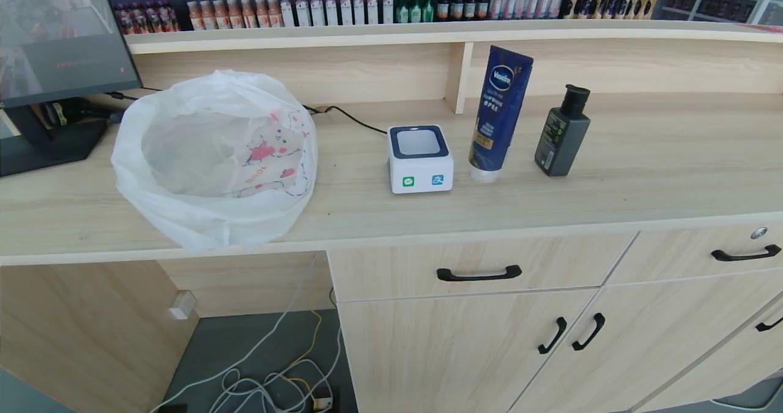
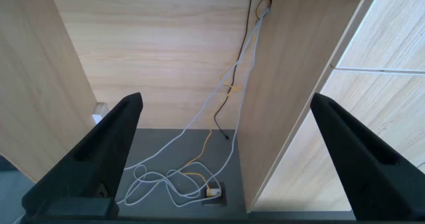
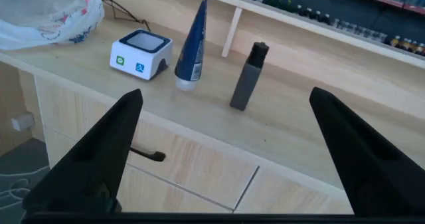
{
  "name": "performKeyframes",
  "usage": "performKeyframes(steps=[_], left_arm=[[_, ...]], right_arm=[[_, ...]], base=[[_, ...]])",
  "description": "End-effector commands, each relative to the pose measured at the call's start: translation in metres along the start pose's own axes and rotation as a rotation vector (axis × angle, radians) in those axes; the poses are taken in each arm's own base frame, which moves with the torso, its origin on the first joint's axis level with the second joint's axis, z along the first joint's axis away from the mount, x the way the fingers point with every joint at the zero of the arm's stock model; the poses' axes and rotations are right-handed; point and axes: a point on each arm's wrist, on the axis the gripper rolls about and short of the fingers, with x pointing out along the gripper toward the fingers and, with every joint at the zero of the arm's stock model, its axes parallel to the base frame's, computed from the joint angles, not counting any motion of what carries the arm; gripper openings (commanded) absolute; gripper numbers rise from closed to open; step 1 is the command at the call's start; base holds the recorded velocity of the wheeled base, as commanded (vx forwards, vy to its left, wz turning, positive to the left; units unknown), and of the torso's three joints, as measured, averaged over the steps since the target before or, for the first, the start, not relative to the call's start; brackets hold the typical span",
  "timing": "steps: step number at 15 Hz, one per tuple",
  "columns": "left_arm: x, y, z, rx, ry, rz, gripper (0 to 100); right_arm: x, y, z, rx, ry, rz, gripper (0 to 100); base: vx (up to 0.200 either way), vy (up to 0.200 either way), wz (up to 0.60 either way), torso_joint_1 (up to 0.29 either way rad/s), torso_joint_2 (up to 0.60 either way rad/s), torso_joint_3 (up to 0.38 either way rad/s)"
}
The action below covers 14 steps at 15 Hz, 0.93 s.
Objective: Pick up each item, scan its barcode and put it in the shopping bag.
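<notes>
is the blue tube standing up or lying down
Upright: the blue tube stands cap-down on the counter, between the scanner and the dark bottle.

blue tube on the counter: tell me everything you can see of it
The blue tube is a dark blue squeeze tube that looks like glossy plastic. It has a flat crimped end on top, a pale cap at the bottom, white print down its front and a small yellowish patch low down. It stands cap-down on the wooden counter, looking slightly tilted. It sits between the white scanner box and the dark grey pump bottle, apart from both. Only the counter touches it.
</notes>
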Motion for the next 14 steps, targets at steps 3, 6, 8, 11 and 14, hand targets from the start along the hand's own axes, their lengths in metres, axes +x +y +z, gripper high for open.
performKeyframes(steps=[3,6,8,11,14], left_arm=[[0.0,0.0,0.0,0.0,-0.001,0.0,100],[0.0,0.0,0.0,0.0,-0.001,0.0,100],[0.0,0.0,0.0,0.0,-0.001,0.0,100],[0.0,0.0,0.0,0.0,-0.001,0.0,100],[0.0,0.0,0.0,0.0,-0.001,0.0,100]], right_arm=[[0.079,0.018,0.008,0.04,0.001,0.144,100],[0.085,0.033,0.013,0.073,-0.004,0.192,100],[0.098,0.044,0.019,0.089,-0.003,0.217,100],[0.12,0.046,0.026,0.133,0.002,0.173,100],[0.15,0.054,0.022,0.249,0.064,0.079,100]], base=[[0.0,0.0,0.0,0.0,0.0,0.0],[0.0,0.0,0.0,0.0,0.0,0.0],[0.0,0.0,0.0,0.0,0.0,0.0],[0.0,0.0,0.0,0.0,0.0,0.0],[0.0,0.0,0.0,0.0,0.0,0.0]])
